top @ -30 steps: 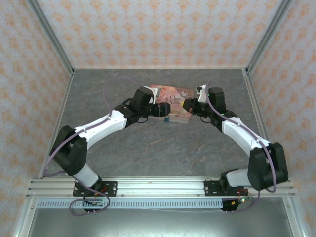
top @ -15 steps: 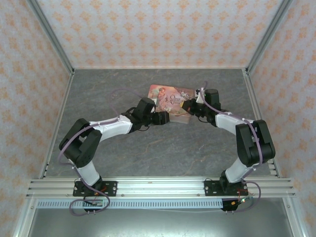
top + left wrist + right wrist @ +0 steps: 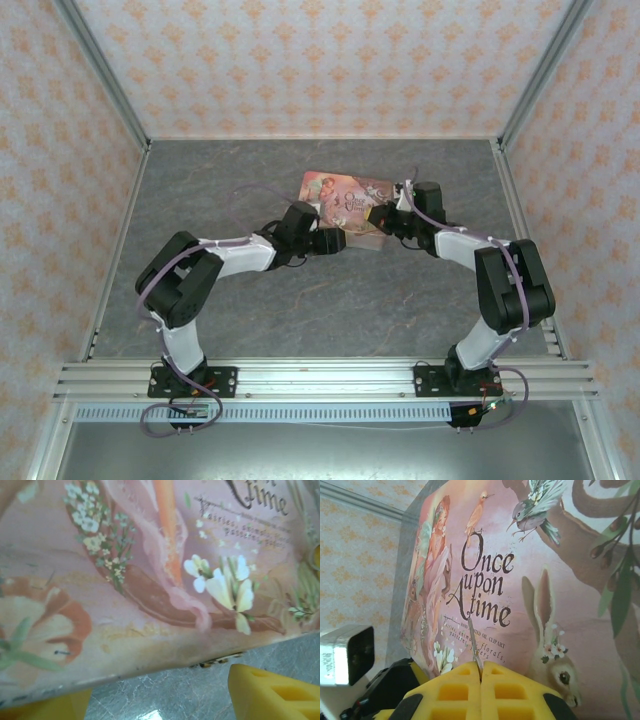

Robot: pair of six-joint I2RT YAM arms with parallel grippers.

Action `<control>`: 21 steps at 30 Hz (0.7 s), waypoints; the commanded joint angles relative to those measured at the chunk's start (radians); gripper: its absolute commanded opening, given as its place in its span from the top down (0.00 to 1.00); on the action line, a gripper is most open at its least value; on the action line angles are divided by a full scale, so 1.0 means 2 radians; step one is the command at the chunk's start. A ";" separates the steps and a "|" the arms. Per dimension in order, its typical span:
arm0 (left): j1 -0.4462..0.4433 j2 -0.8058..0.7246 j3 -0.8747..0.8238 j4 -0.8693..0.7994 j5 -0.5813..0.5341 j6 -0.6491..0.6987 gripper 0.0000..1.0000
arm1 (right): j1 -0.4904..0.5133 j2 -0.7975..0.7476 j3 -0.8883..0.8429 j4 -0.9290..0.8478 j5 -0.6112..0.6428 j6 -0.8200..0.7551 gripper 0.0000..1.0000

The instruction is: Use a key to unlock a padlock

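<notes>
The grey table (image 3: 250,300) carries the pink box (image 3: 345,195) near the middle of its far edge, and the box has not shifted over the last second. What has changed is the arms. A second ago both reached out high over the box. Now the left arm (image 3: 235,258) has folded its elbow inward, away from the near-left corner, while the right arm (image 3: 470,250) stands doubled up by the right edge, hardly moved in the last half second. Both wrists have dropped to the box's level. I read this as the approach closing in, with no unlocking begun. The left gripper (image 3: 335,240) lies low at the box's near side, released, one yellow finger (image 3: 270,690) on each side below the lid's printed edge and gripping nothing. The right gripper (image 3: 378,213) is at the box's right end, clenched on the key (image 3: 476,650), a thin silvery blade that pokes out over the lid between the pressed fingers. I cannot place the padlock for certain. A second ago a teal speck sat at the box's near side, just where the left gripper is now.
</notes>
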 commanded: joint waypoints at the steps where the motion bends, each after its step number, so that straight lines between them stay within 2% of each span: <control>1: -0.001 0.012 0.002 0.024 0.008 -0.002 0.29 | 0.006 0.017 -0.025 -0.029 0.009 0.002 1.00; 11: -0.001 0.039 0.005 0.043 0.016 -0.004 0.34 | 0.024 0.015 -0.028 -0.022 0.010 0.015 1.00; 21: -0.001 0.039 0.000 0.057 -0.013 -0.003 0.40 | 0.030 0.015 -0.027 -0.017 0.008 0.017 1.00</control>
